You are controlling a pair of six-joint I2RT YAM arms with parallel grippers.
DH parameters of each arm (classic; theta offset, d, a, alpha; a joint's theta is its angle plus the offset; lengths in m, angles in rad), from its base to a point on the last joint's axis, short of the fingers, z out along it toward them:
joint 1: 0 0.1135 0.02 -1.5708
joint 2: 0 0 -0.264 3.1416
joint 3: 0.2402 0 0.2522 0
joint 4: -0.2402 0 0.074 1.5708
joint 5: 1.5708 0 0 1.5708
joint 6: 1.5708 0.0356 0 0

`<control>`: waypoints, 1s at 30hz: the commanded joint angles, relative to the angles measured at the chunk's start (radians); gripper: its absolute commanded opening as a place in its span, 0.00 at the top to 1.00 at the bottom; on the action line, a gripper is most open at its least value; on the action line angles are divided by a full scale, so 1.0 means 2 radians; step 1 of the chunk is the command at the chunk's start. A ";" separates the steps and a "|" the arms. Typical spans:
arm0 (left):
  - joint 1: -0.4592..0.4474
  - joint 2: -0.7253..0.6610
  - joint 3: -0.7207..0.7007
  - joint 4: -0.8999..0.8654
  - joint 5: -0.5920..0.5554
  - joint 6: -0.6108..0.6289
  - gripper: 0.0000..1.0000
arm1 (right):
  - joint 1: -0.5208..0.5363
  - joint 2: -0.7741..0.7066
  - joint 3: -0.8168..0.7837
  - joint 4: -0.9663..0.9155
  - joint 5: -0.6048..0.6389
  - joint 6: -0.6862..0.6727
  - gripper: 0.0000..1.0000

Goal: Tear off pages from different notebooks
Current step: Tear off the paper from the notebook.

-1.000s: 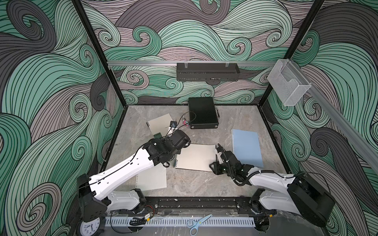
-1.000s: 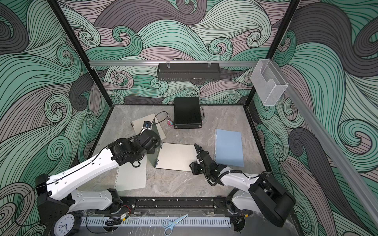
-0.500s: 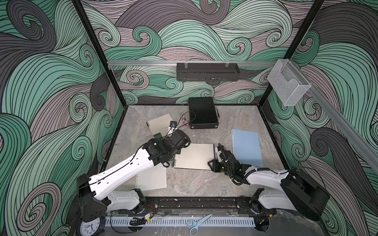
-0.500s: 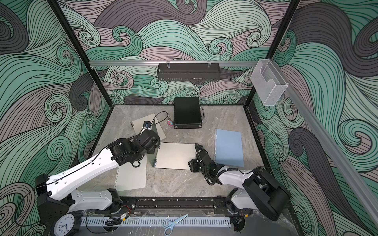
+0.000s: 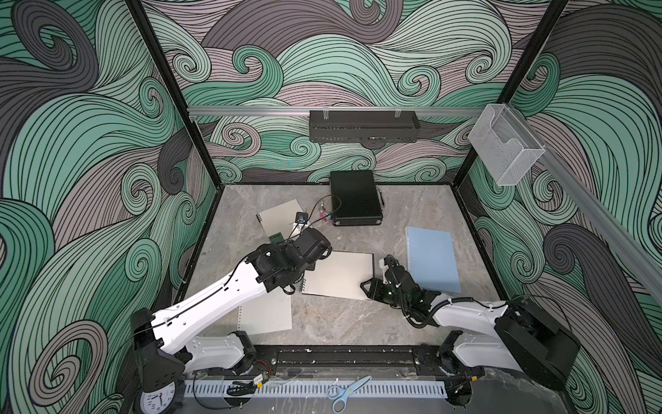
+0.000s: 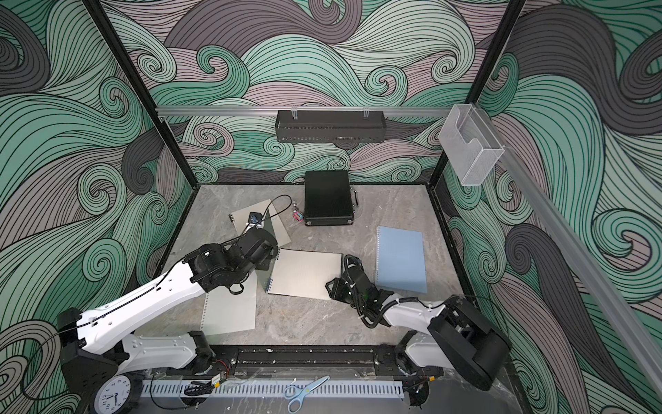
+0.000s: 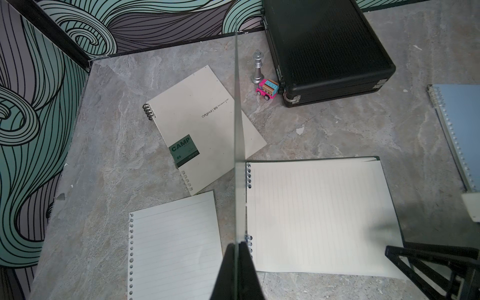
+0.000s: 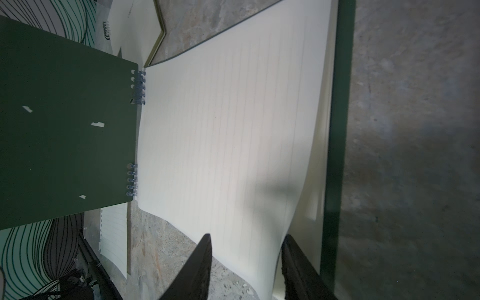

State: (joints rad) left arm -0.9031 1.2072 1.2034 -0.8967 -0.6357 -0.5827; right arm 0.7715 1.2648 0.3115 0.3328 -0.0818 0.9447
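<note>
The dark green notebook lies open mid-table with its lined top page [image 5: 338, 274] [image 6: 304, 274] facing up. My left gripper [image 7: 237, 245] is shut on its green cover [image 8: 65, 130], which it holds upright by the free edge. My right gripper [image 8: 246, 237] [image 5: 370, 285] is open at the page's [image 8: 220, 130] free near corner, which curls up between the fingers, untouched by either. The beige CAMP notebook [image 7: 205, 124] [image 5: 283, 218] lies closed behind the left arm. At the right lies the light blue notebook [image 5: 431, 260] [image 6: 401, 260]. One loose page [image 7: 174, 246] [image 5: 267, 313] rests flat, partly under the left arm.
A black hard case [image 5: 354, 202] stands at the back, with a silver chess piece [image 7: 257, 67] and a pink toy car [image 7: 267, 89] beside it. Scissors [image 5: 345, 392] and a clock [image 5: 157, 401] lie on the front rail. Small paper scraps dot the table.
My right gripper has crept a little toward the open notebook's corner and its jaws have widened slightly. The left arm and the raised cover have not moved.
</note>
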 commanded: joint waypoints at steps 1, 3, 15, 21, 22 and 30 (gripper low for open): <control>0.005 -0.011 0.002 0.001 -0.005 0.004 1.00 | 0.009 -0.020 -0.003 0.001 0.011 0.014 0.52; 0.005 -0.012 0.002 0.004 -0.005 0.006 1.00 | 0.012 -0.020 0.002 -0.009 0.019 0.014 0.51; 0.005 -0.014 0.009 -0.004 -0.005 0.005 1.00 | 0.012 0.024 -0.002 0.024 0.018 0.034 0.49; 0.005 -0.018 0.008 -0.003 -0.006 0.006 1.00 | 0.013 0.022 0.001 0.055 0.000 0.026 0.50; 0.006 -0.018 0.008 -0.003 -0.007 0.006 1.00 | 0.013 0.024 0.003 0.057 -0.001 0.023 0.50; 0.005 -0.021 0.010 -0.006 -0.007 0.006 1.00 | 0.012 0.060 0.009 0.066 0.024 0.031 0.46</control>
State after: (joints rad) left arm -0.9031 1.1870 1.2034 -0.8978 -0.6357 -0.5827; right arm 0.7929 1.3659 0.3180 0.4320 -0.0624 0.9863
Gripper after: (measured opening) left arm 0.047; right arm 0.536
